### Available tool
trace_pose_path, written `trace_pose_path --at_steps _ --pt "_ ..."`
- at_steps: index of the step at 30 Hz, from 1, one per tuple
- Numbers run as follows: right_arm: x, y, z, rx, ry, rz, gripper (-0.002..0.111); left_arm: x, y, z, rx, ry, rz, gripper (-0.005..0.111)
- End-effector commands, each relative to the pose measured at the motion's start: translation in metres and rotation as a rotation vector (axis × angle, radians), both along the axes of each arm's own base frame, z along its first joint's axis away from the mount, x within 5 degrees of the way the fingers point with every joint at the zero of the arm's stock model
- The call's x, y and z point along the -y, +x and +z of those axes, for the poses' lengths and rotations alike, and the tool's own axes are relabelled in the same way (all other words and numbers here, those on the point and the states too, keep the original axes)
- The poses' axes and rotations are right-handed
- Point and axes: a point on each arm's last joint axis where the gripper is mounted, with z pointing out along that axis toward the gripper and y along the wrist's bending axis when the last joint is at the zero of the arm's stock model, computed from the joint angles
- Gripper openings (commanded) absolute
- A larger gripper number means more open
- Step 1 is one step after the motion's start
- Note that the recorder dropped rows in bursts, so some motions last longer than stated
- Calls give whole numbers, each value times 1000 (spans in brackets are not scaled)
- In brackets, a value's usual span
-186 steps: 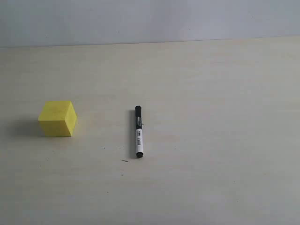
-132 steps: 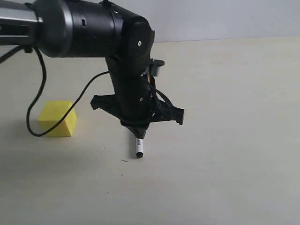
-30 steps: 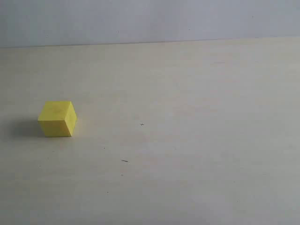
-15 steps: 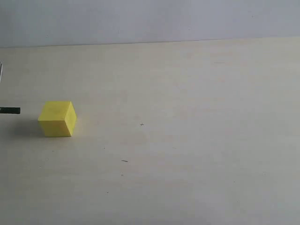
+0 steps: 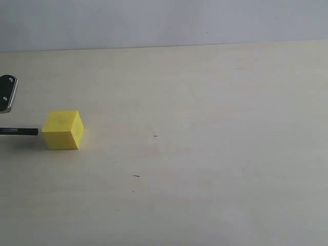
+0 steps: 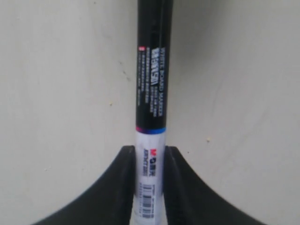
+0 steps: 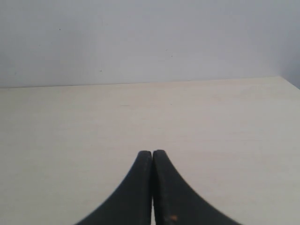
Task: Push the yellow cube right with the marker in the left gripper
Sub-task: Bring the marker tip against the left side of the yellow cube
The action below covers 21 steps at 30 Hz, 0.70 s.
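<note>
The yellow cube (image 5: 63, 129) rests on the pale table at the left of the exterior view. The marker (image 5: 20, 131) pokes in level from the left edge, its black tip close to or just touching the cube's left face. In the left wrist view my left gripper (image 6: 150, 161) is shut on the marker (image 6: 153, 93), clamping its white labelled barrel while the black part points away from the jaws. The cube does not show there. My right gripper (image 7: 152, 153) is shut on nothing, above bare table.
A grey metal part of the left arm (image 5: 7, 92) shows at the exterior view's left edge, above the marker. The pale table (image 5: 205, 128) stretches right of the cube to a grey wall (image 5: 164, 20) behind it.
The marker tip has moved right from the frame's left edge toward the cube's left face over the last half second. The arm part has come further into view. The cube has not moved.
</note>
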Motion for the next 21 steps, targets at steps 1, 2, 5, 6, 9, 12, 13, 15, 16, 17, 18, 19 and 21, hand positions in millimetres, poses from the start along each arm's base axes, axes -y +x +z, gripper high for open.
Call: trace_pose_path --at_steps 1,2,5,6,9,12,13,15,16,17,18,19,21 --pt "0 0 -1 6 -3 -3 0 5 -4 3 -49 -17 1 0" --pt "0 0 -1 6 -3 -3 0 8 -5 2 -61 -17 -9 0" --pt "0 0 -1 6 -3 -3 0 34 -2 -3 -51 -21 -70 0" --pt "0 0 -1 6 -3 -3 0 45 -1 -3 -41 -28 -91 0" --pt "0 0 -1 6 -3 -3 0 84 -4 -4 -33 -34 -176 0" --pt "0 0 -1 6 -3 -3 0 94 -5 -3 -14 9 -175 0" --pt "0 0 -1 6 -3 -3 0 91 -4 -3 -7 30 -156 0" --pt "0 0 -1 6 -3 -3 0 83 -4 -3 -11 45 -110 0" --pt "0 0 -1 6 -3 -3 0 78 -3 -3 -14 46 -83 0" --pt "0 0 -1 6 -3 -3 0 75 -3 -3 -16 46 -70 0" --pt "0 0 -1 6 -3 -3 0 73 -3 -3 -15 44 -53 0" --pt "0 0 -1 6 -3 -3 0 72 -2 -3 -8 41 -37 0" --pt "0 0 -1 6 -3 -3 0 72 -1 -3 6 35 -30 0"
